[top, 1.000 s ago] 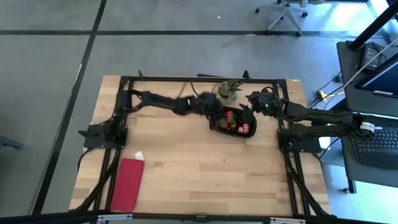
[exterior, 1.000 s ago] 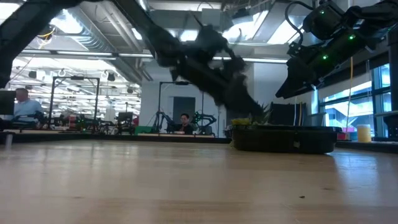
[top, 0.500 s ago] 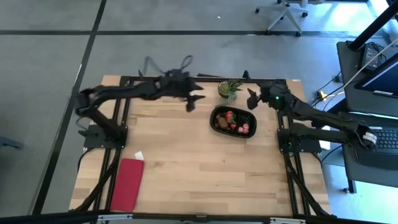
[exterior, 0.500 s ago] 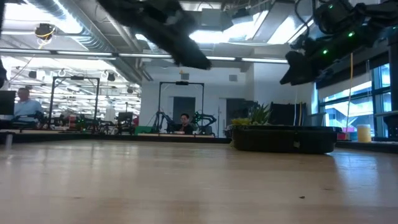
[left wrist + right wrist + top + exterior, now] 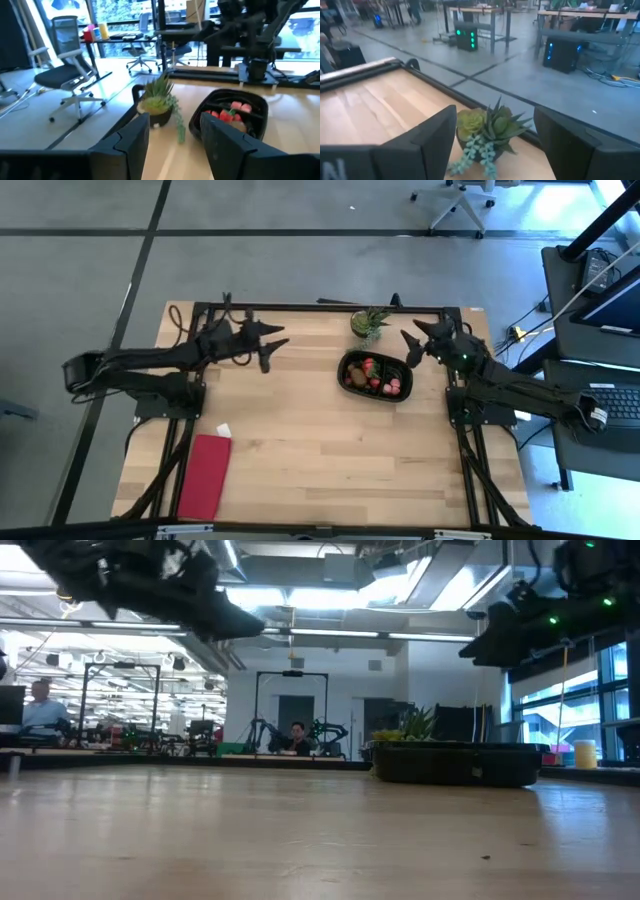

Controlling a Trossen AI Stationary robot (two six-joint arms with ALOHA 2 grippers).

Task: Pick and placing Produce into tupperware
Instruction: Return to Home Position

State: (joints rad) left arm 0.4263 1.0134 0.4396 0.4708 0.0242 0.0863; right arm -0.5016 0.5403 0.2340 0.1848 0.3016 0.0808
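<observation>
The black oval tupperware (image 5: 352,381) rests on the table right of centre. In it lie several produce pieces (image 5: 376,376), red, pink and dark; they also show in the left wrist view (image 5: 231,112). My left gripper (image 5: 270,346) hovers open well to the left of the tupperware (image 5: 250,102), its fingers (image 5: 131,137) pointing toward it with nothing between them. My right gripper (image 5: 412,344) hangs open just off the tupperware's far right end, raised above the table. Its fingers (image 5: 432,135) point at the potted plant (image 5: 487,129).
A green spiky potted plant (image 5: 369,322) stands at the far edge, just beyond the tupperware. A flat red cloth (image 5: 205,476) lies near the front left corner. A black frame (image 5: 320,307) borders the table. Bare wood stretches between the cloth and the tupperware.
My left gripper has swung up and away from above the tupperware toward the table's left edge, staying open, and now points about level. My right gripper has tipped up toward level and drawn back slightly toward the table's right edge. The produce and tupperware have kept still.
</observation>
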